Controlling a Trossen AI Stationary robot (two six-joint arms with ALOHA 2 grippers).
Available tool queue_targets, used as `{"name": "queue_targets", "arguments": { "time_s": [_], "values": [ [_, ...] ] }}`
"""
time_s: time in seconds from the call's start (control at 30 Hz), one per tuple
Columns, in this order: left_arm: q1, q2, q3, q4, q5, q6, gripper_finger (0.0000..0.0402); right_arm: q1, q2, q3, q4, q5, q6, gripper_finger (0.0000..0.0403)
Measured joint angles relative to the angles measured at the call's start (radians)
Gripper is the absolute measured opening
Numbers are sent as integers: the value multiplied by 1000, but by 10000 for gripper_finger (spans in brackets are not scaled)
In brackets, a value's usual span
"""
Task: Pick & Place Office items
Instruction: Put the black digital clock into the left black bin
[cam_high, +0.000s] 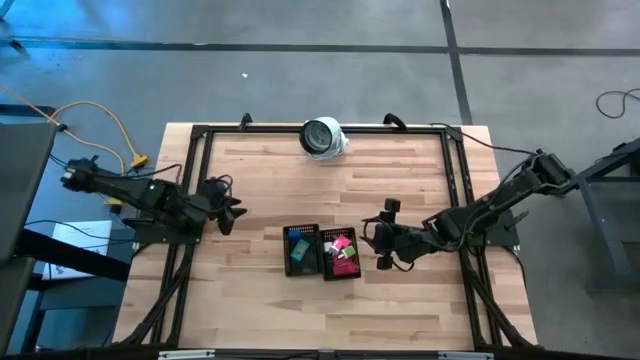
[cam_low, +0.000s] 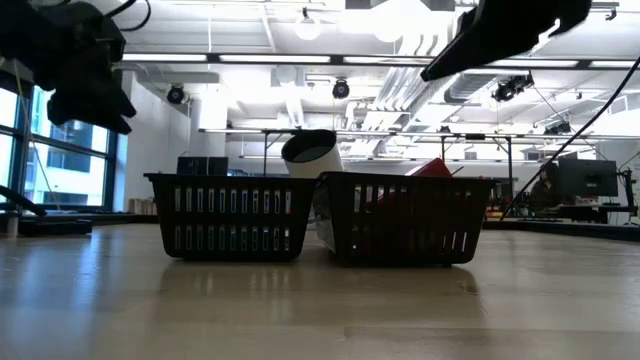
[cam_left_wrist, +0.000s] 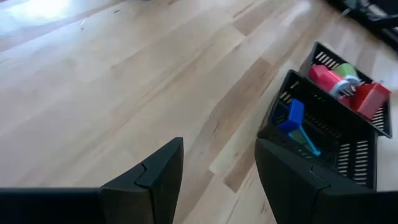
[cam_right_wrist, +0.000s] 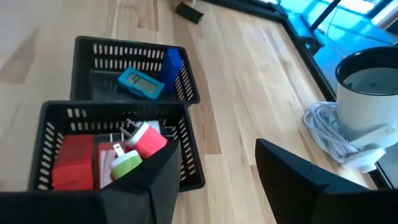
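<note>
Two black baskets sit touching at the desk centre. The left basket holds blue pieces; the right basket holds pink, red and green pieces. My left hand and right hand are open, empty.

We see a pale wood surface with a smooth sheen — and two black trays of slotted matt plastic.

From the low view, the mesh walls of the two black trays hid most of the office items; both arms ran off the top edge.
</note>
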Motion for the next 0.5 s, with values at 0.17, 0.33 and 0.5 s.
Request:
{"name": "queue_targets", "arguments": {
  "time_s": [0.17, 0.33, 0.5],
  "values": [
    [-76, 160, 116, -148, -55, -144, 182, 0, -20, -77, 143, 3, -54, 193],
    [-78, 333, 224, -343, -42, -368, 162, 0, -21, -106, 205, 6, -79, 193],
    [-45, 470, 247, -474, 84, -560, 159, 0, -20, -132, 250, 6, -106, 193]
  ]
}}
